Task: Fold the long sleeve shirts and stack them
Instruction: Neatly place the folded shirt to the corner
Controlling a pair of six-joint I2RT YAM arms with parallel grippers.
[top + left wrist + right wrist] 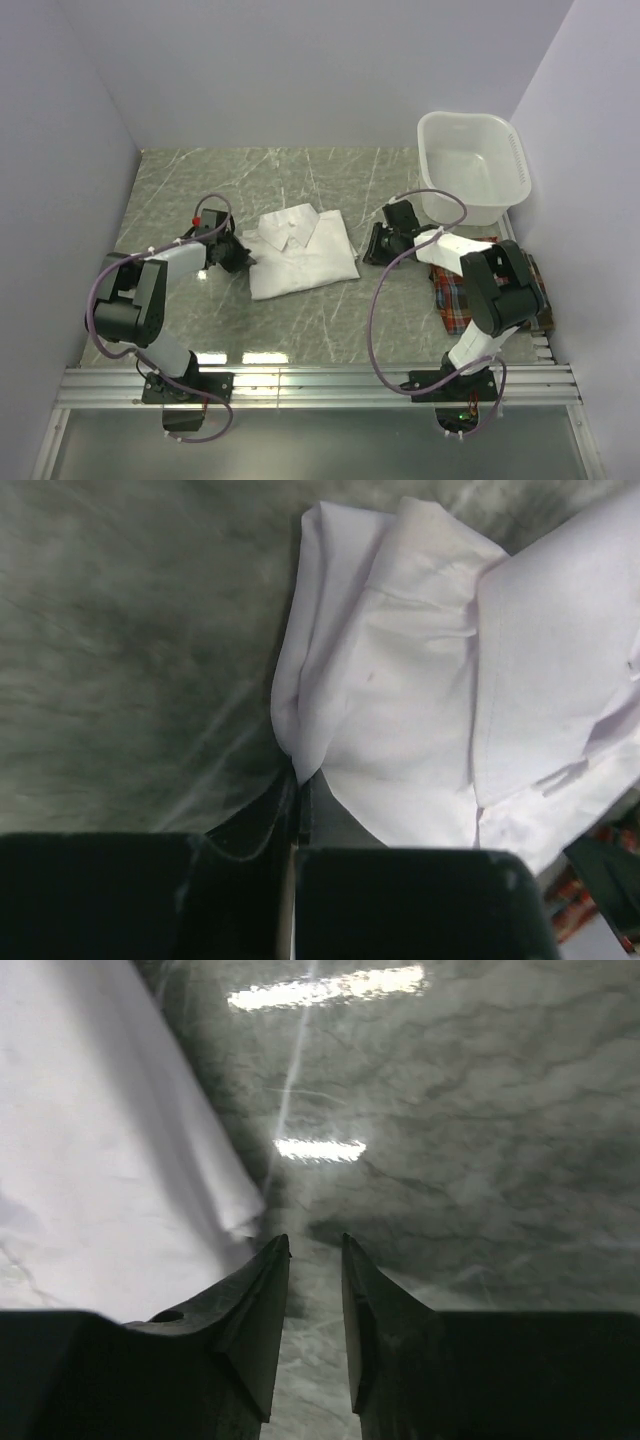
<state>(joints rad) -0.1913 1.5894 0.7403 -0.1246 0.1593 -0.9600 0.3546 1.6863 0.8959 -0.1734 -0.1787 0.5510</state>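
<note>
Left gripper: jaws together, clamped on a fold of cloth at the left edge of the white shirt, probably so the folded garment can be lifted or dragged without coming open. Right gripper: jaws apart by a narrow gap with only tabletop showing between them, holding nothing. Its tips lie just beside the white shirt's right edge, not on it. Only the left gripper has hold of the white shirt, so this is not a two-handed carry. The white shirt lies folded and flat, collar uppermost. The plaid shirt lies well to the right of the white shirt, partly under the right arm. A basin stands beyond the white shirt's far right corner.
</note>
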